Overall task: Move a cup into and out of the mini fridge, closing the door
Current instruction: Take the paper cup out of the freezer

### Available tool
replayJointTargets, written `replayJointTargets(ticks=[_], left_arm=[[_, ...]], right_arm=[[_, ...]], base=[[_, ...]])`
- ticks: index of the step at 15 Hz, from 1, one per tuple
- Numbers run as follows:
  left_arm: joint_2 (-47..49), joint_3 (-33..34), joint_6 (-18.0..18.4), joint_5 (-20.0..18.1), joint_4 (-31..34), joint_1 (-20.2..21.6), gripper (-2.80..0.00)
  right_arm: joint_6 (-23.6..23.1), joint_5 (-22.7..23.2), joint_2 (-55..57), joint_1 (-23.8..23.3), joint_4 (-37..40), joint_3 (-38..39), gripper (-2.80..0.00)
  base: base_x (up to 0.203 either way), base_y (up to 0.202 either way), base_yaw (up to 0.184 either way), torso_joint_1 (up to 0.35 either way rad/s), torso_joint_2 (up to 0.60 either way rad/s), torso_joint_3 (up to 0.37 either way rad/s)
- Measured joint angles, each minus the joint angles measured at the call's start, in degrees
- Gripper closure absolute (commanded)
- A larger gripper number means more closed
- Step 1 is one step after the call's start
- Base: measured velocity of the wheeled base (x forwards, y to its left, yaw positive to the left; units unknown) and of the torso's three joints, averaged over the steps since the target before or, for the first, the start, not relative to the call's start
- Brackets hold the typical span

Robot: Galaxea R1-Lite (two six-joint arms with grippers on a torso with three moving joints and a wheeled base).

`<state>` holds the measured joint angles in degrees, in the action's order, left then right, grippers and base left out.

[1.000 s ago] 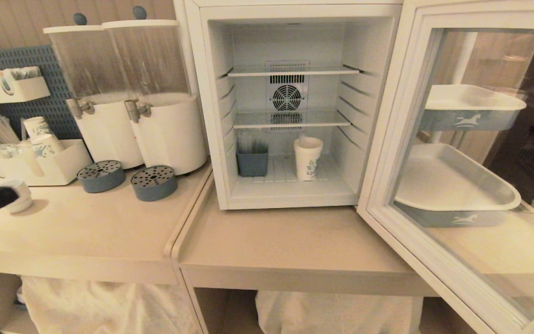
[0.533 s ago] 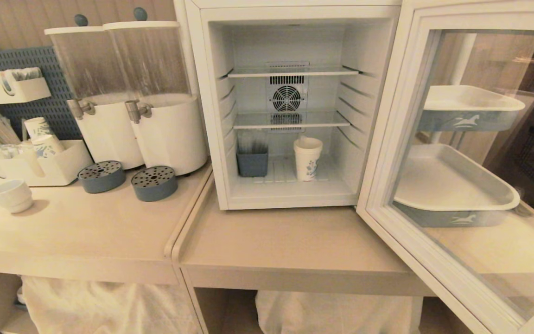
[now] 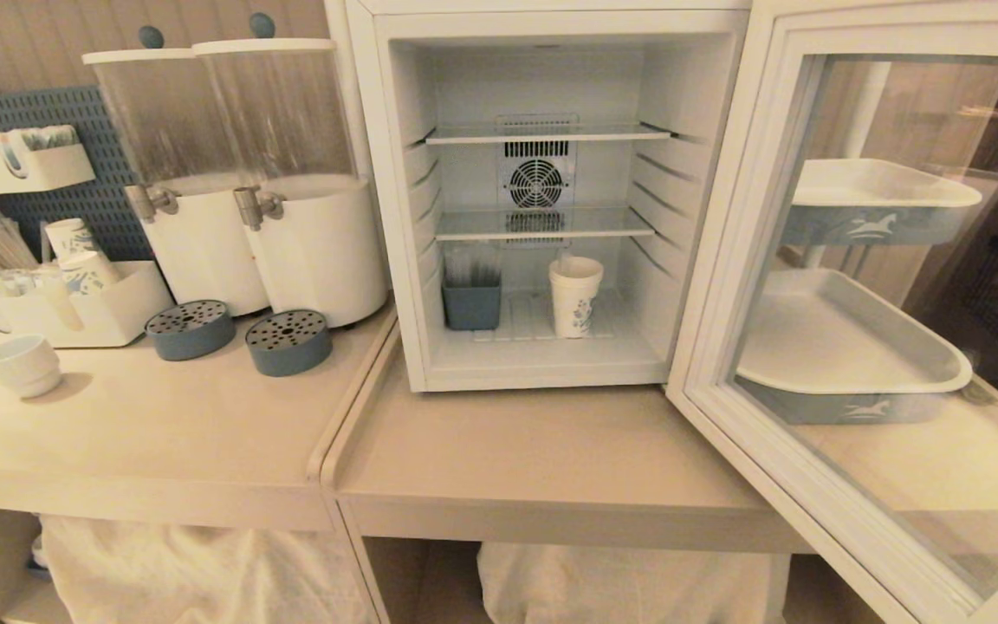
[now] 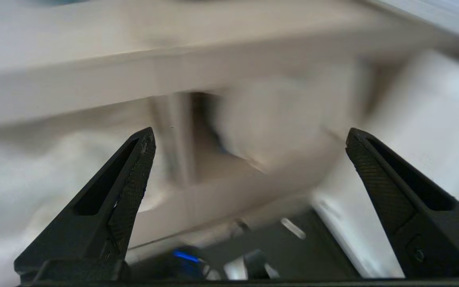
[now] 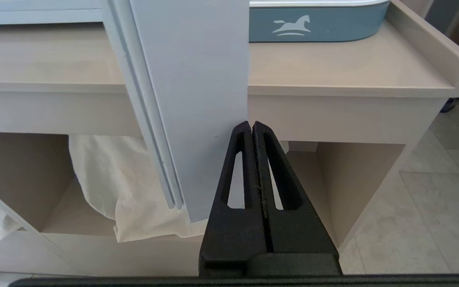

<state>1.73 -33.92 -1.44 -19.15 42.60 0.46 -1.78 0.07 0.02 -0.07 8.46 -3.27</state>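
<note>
Gone from the counter's left edge, left gripper [image 4: 249, 133] hangs spread wide; cup [image 3: 575, 296] stands inside mini fridge [image 3: 386, 217], door [image 3: 724, 286] open, right gripper [image 5: 252, 124] pressed together.

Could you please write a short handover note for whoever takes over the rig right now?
Left end effector: open, empty, low by the counter front, out of the head view.
Right end effector: shut, empty, parked below the door's outer edge.
Cup: upright on the mini fridge floor, beside a blue container.
Done: cup is inside.
Left: door stands wide open; close it, then take the cup out again.
</note>
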Motion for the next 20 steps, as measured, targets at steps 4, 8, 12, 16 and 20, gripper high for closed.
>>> replayJointTargets(ticks=[4, 8, 12, 16, 20], left_arm=[[-1.57, 28.09, 0.28, 17.41, -33.6, -0.09, -2.8], [-1.76, 33.29, 3.99, 18.14, -41.7, -0.11, -2.8], [-1.78, 33.84, 5.42, 17.76, -45.11, -0.13, 0.0], [-1.81, 33.92, 5.21, 17.95, -45.12, -0.13, 0.0], [-1.81, 33.92, 2.1, 18.94, -45.4, -0.15, 0.0]], right_arm=[[0.05, 0.0, 0.0, -0.06, -0.05, 0.0, 0.0], [0.02, 0.0, 0.0, 0.05, 0.02, 0.0, 0.0], [0.02, -0.02, 0.0, 0.0, 0.0, 0.02, 0.0], [0.05, 0.0, 0.0, -0.04, 0.02, 0.02, 0.0], [0.05, 0.0, 0.0, 0.02, -0.06, 0.02, 0.0]], base=[[0.0, 0.0, 0.0, 0.0, 0.0, 0.0], [0.0, 0.0, 0.0, 0.0, 0.0, 0.0], [0.0, 0.0, 0.0, 0.0, 0.0, 0.0], [0.0, 0.0, 0.0, 0.0, 0.0, 0.0], [0.0, 0.0, 0.0, 0.0, 0.0, 0.0]])
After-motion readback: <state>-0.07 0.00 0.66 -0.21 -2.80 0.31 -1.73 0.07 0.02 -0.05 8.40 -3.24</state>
